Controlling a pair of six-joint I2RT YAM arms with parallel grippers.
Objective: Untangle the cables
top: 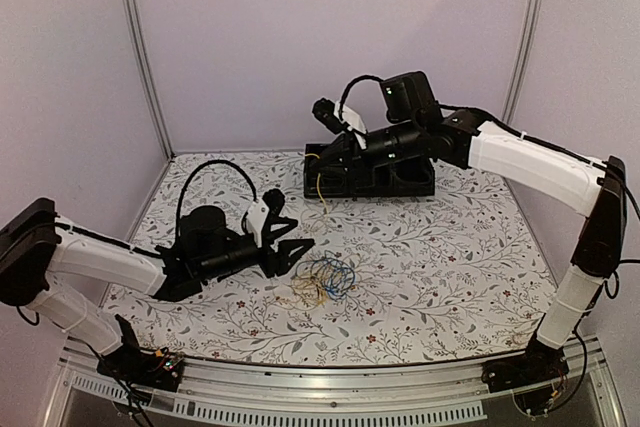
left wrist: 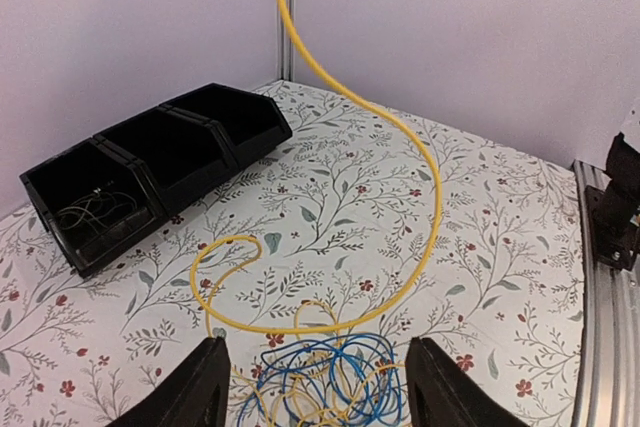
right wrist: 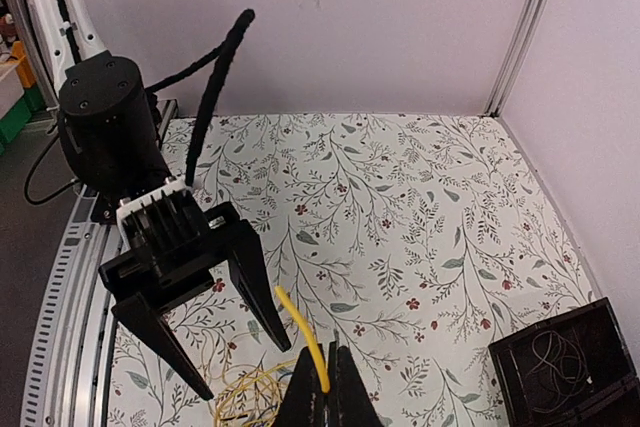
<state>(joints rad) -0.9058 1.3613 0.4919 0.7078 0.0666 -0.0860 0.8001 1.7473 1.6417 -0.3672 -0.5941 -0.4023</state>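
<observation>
The cables lie as a tangle (top: 326, 282) of blue and yellow-orange loops on the flowered table; the left wrist view shows the tangle (left wrist: 330, 387) low between my left fingers (left wrist: 195, 392). My left gripper (top: 298, 255) stands open just left of it, holding nothing. One yellow cable (left wrist: 425, 162) rises from the tangle to my right gripper (top: 322, 159), which hangs over the left end of the black bin. That gripper (right wrist: 330, 355) is shut on the yellow cable (right wrist: 308, 332) near its free end.
A black three-compartment bin (top: 372, 172) stands at the back of the table. One compartment (left wrist: 95, 209) holds thin whitish loops. A metal rail (left wrist: 605, 277) runs along the table edge, and purple walls enclose the sides and back.
</observation>
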